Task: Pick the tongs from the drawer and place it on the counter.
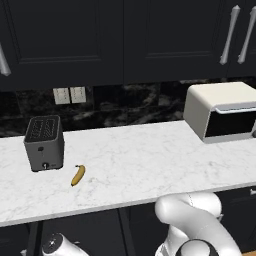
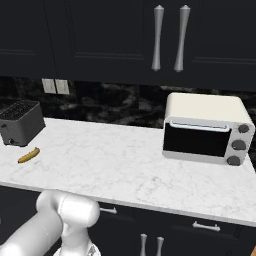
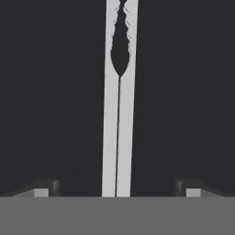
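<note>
Silvery-grey tongs [image 3: 118, 114] lie on the black drawer [image 3: 55, 92] floor in the hand view, running straight up from between the gripper [image 3: 117, 189] tips, arms nearly closed along their length with a scalloped gap near the top. We see both fingertips [image 3: 45, 188] set wide apart, one either side of the tongs, not touching them. White marble counter [image 1: 150, 155] carries a dark toaster [image 1: 45, 143] at left, a yellow banana [image 1: 78, 175] just beside it, and a cream toaster oven [image 2: 206, 128] at right. Black upper cabinets [image 2: 100, 35] with silver handles [image 2: 158, 38] hang above.
</note>
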Controlling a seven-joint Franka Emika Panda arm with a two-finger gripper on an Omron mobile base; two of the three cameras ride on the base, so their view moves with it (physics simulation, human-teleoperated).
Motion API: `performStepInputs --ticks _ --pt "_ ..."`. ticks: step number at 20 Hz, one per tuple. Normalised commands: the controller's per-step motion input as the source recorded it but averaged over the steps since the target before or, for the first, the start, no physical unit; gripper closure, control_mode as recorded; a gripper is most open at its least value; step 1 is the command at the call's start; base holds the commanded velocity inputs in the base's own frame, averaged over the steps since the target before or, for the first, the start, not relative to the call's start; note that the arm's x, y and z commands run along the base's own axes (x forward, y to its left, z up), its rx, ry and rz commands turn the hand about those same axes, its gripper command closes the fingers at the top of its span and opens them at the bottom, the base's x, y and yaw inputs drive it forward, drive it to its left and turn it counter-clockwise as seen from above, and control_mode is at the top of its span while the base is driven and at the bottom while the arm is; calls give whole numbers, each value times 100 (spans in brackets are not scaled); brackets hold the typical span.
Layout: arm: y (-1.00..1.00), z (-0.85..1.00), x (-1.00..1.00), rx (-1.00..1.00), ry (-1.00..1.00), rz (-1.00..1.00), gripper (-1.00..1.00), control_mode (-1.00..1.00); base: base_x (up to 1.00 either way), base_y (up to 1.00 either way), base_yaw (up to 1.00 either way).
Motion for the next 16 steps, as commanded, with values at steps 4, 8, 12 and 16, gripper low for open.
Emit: performStepInputs --ticks 4,8,12,16 --pt "0 -54 10 0 0 0 -100 -100 0 0 0" --pt "19 -100 -22 0 5 2 -100 -100 0 0 0" --pt "23 -100 -33 0 15 8 100 -100 0 0 0" --pt "1 -100 -72 0 18 9 100 -100 0 0 0"
